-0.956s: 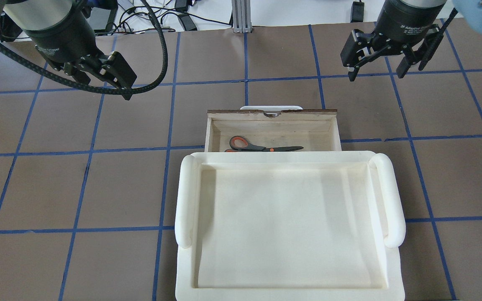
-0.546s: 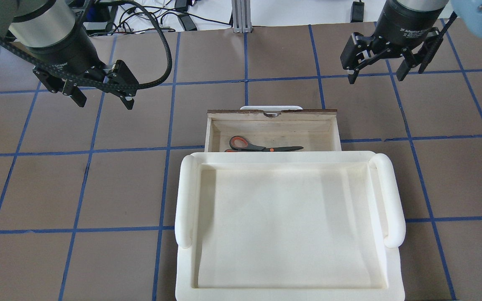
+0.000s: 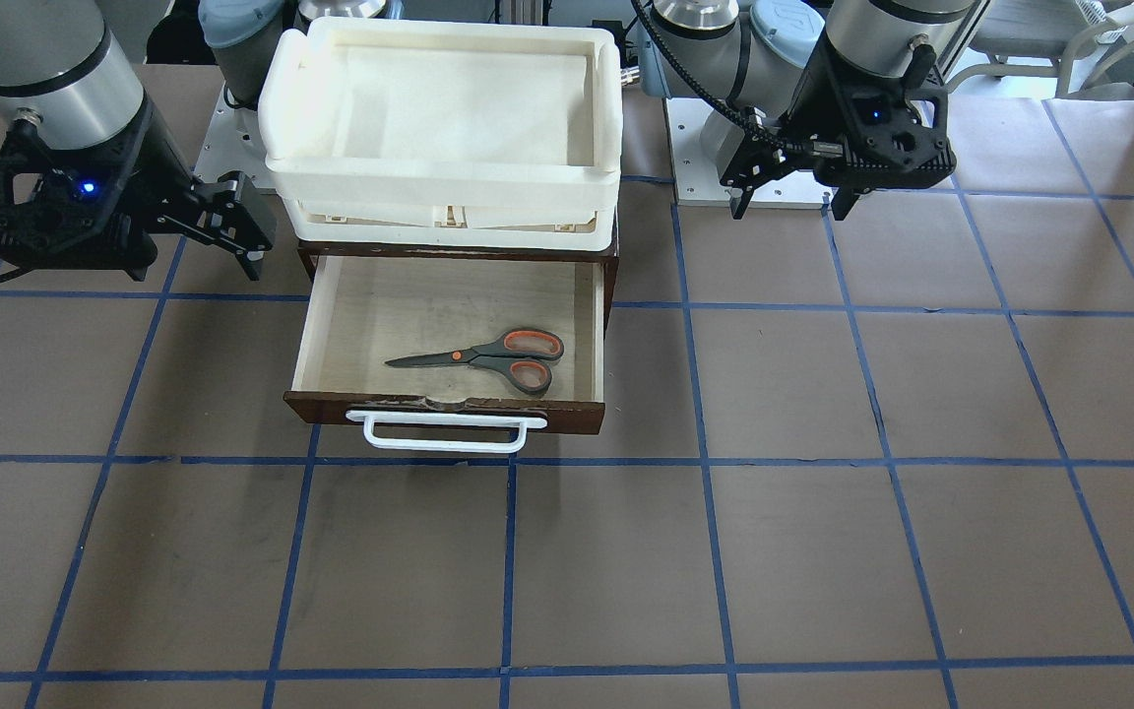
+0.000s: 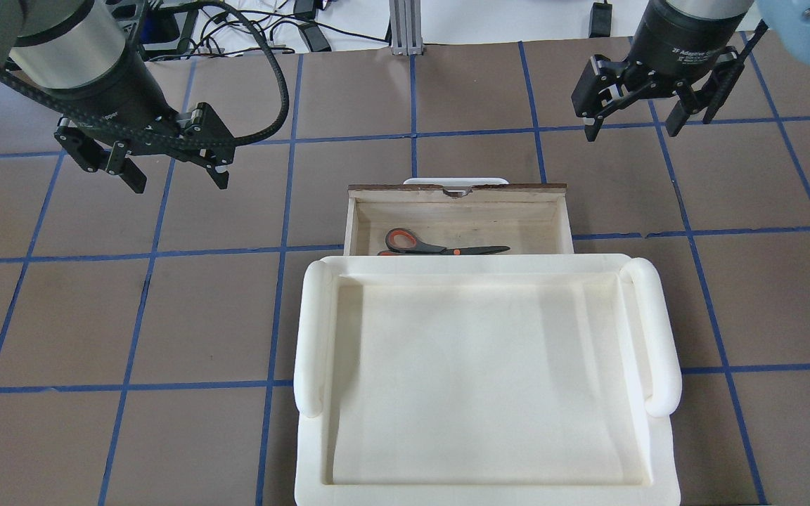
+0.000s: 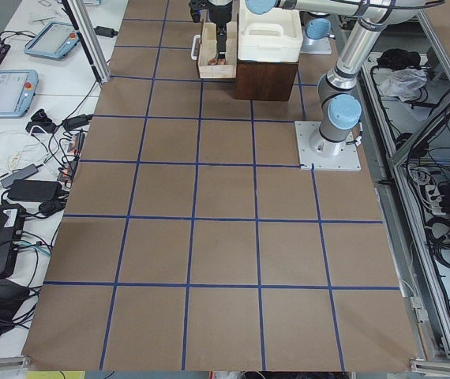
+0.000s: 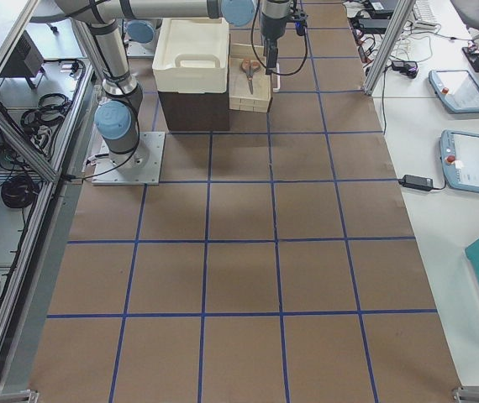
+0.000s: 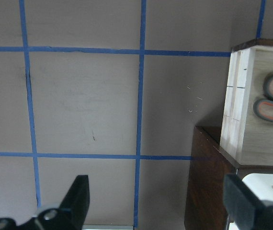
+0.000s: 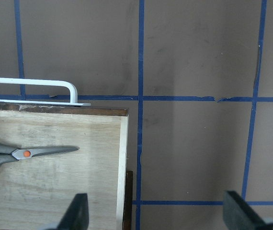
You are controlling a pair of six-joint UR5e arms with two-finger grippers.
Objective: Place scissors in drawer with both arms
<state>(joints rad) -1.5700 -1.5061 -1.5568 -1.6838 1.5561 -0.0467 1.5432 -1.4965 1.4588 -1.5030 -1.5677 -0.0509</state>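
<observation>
I see the scissors [image 3: 488,359] lying flat on the pale floor of the drawer [image 3: 303,335]. Their blades point toward the robot's right and the orange-lined loops toward its left. The drawer stands pulled out from a dark brown cabinet [image 7: 208,177], with its white bar handle [image 3: 444,441] on the side away from the robot.

A cream-white bin [image 4: 475,263] sits on top of that cabinet. From overhead, its far rim hides the back of the drawer and cuts off the nearer loop of the scissors.

The left gripper [image 4: 180,184] hangs over the brown table [image 4: 95,316], well off the drawer's left side. Its fingers are spread and hold nothing. A black ribbed cable [image 4: 275,84] loops beside its wrist.

The right gripper [image 4: 631,130] hovers beyond the drawer's right front corner, fingers apart and also empty. Blue tape lines [image 4: 412,133] grid the tabletop around the cabinet.
</observation>
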